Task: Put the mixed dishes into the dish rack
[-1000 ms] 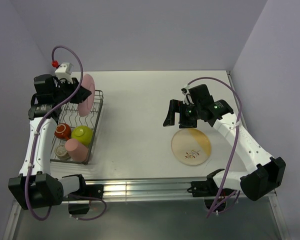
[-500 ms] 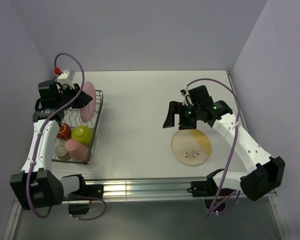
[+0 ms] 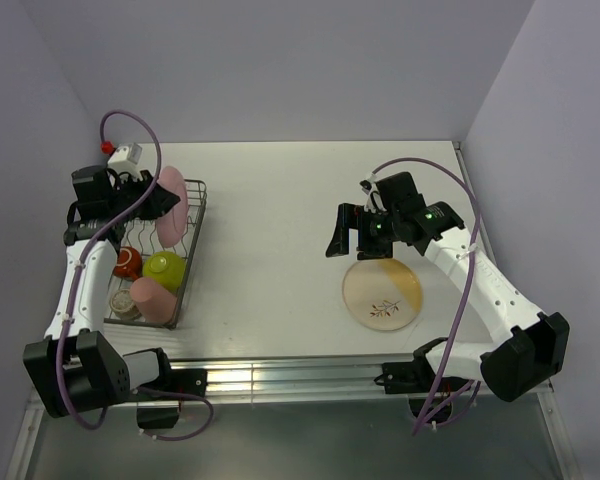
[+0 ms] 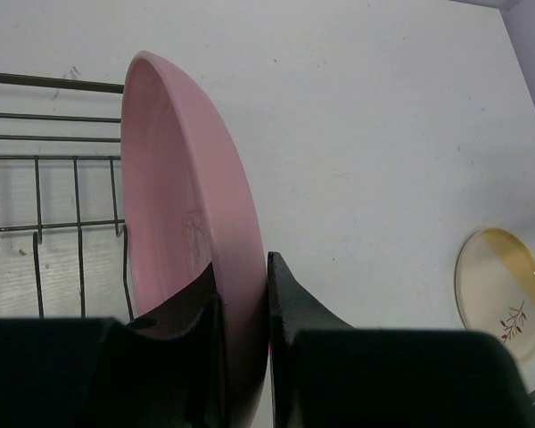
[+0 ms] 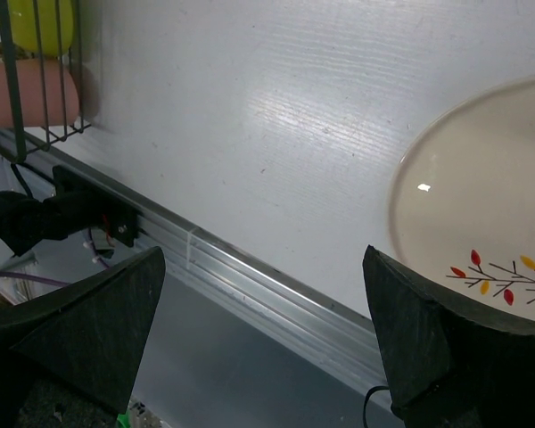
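My left tool (image 4: 241, 264) is pinching the pink plate (image 4: 183, 205) by its rim, one finger on each face. The plate stands on edge over the far end of the dish rack (image 3: 193, 240). The tool's own body blocks the plate's lower edge in the wrist view, and from above the arm covers that corner, so I cannot tell whether the plate rests among the prongs or hangs just above them.

In the near half of the rack I can pick out the lime-green bowl (image 3: 165, 268), the dark red-orange mug (image 3: 126, 262) beside it and the salmon-pink cup (image 3: 152, 298) lying on its side. The small grey-tan cup (image 3: 124, 307) is half hidden behind the salmon one and the wires, and hard to make out.

My right tool (image 3: 355, 232) is spread wide with nothing between its fingers. It hovers over the tabletop (image 3: 270, 200) at the far edge of the cream-and-orange plate (image 3: 382, 292), which lies flat, well apart from the rack. In the right wrist view that plate is cut off by the frame and partly covered by one finger.
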Controlling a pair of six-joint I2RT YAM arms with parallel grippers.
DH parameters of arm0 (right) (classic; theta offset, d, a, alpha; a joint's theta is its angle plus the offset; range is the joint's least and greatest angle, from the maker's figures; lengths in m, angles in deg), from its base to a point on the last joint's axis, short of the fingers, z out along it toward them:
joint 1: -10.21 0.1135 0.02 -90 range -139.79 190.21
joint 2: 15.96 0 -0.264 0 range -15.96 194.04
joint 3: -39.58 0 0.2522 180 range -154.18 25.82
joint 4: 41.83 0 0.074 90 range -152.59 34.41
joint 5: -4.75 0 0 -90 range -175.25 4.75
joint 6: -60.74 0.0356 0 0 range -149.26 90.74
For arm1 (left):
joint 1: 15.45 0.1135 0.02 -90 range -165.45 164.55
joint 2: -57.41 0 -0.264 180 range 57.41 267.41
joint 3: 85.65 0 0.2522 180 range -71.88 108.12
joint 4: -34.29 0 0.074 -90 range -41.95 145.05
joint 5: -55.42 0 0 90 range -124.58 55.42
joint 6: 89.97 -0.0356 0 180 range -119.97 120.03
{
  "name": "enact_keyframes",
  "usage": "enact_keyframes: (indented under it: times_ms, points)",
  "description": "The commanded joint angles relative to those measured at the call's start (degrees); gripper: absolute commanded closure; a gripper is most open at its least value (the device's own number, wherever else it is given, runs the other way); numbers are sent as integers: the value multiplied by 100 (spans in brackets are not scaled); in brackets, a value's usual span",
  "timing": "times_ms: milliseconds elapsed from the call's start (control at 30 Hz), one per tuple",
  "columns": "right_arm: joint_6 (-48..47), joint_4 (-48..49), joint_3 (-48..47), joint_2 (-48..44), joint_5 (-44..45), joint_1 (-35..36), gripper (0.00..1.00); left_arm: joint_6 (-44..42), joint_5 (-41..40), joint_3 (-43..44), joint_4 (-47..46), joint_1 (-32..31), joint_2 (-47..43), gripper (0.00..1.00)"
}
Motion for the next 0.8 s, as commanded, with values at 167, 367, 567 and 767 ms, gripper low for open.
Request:
enact_keyframes:
  times_ms: [167, 367, 567, 767]
  points:
    - [-74, 208, 21, -80, -120, 22, 0, 156, 164, -62, -269, 265, 296, 100]
    - [-73, 208, -23, -19, -191, 14, 0, 86, 375, -71, -269, 450, 402, 99]
    - [-109, 208, -59, 60, -252, 23, 0, 51, 297, -150, -208, 468, 464, 80]
    - [-82, 269, -15, 52, -323, 14, 1, 51, 121, -115, -119, 468, 552, 61]
